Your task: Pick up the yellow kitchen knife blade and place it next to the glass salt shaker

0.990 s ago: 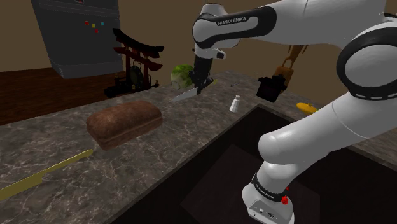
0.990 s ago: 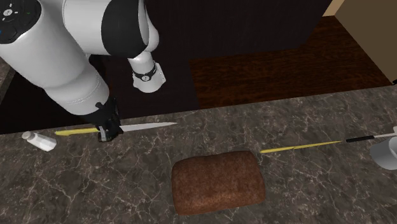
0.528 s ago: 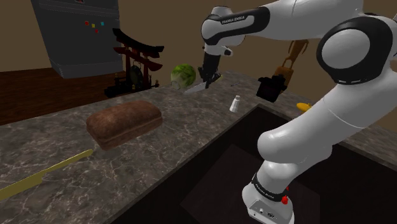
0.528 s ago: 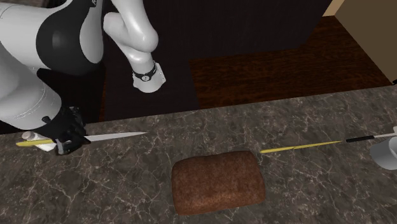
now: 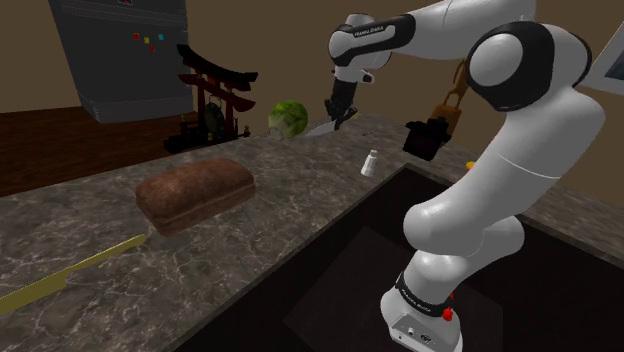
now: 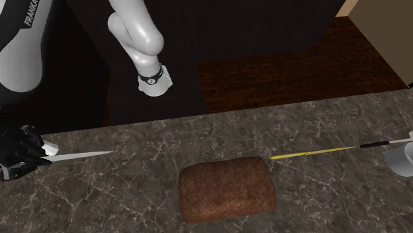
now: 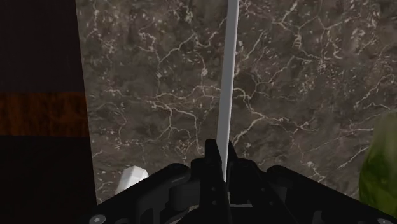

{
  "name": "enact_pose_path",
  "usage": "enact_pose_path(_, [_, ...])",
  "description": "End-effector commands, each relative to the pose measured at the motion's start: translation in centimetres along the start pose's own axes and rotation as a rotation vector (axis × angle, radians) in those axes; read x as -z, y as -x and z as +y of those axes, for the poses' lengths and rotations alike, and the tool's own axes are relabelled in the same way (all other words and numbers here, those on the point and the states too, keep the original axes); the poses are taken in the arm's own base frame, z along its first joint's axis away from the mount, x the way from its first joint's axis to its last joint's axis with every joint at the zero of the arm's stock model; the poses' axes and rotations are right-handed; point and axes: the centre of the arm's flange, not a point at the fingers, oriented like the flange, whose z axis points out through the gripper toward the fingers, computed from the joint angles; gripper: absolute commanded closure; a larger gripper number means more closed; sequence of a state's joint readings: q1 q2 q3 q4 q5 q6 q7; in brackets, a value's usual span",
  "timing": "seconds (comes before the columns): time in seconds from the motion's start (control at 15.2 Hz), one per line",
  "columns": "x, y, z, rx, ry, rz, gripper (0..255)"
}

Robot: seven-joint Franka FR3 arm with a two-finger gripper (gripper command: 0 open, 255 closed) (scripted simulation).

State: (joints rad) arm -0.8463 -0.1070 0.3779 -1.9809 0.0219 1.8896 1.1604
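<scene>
At the shoulder view's left lies the brown oblong bread loaf, well clear of the work. The long grey-bladed kitchen knife hangs above the dark marbled table, clamped near its handle in the black end effector. The small white salt shaker stands below, to the right. It seems best to lower slowly, blade level, just beside the shaker without knocking it, then release. A second ago the knife was lower and further left.

Brown loaf, mid counter. Slim yellow knife at its 8 o'clock; green cabbage, 2 o'clock; torii ornament, 12 o'clock.
</scene>
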Motion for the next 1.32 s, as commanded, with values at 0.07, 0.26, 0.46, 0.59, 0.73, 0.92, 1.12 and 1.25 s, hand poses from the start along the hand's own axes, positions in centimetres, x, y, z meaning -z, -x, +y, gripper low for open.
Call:
enact_pose_path(0.07, [-0.4, -3.9, -0.7, 0.001, 0.000, 0.001, 255])
enact_pose_path(0.26, [-0.5, -7.7, -1.6, 0.001, 0.000, 0.001, 255])
enact_pose_path(0.46, [-1.6, -8.6, -1.8, 0.001, 0.000, 0.001, 255])
enact_pose_path(0.59, [-2.7, -8.5, -1.8, 0.001, 0.000, 0.001, 255])
enact_pose_path(0.73, [-3.7, -8.5, -1.8, 0.001, 0.000, 0.001, 255])
enact_pose_path(0.92, [-5.3, -8.5, -1.8, 0.001, 0.000, 0.001, 255])
enact_pose_path(1.12, [-6.9, -8.5, -1.8, 0.001, 0.000, 0.001, 255])
enact_pose_path(1.25, [-7.9, -8.4, -1.8, 0.001, 0.000, 0.001, 255])
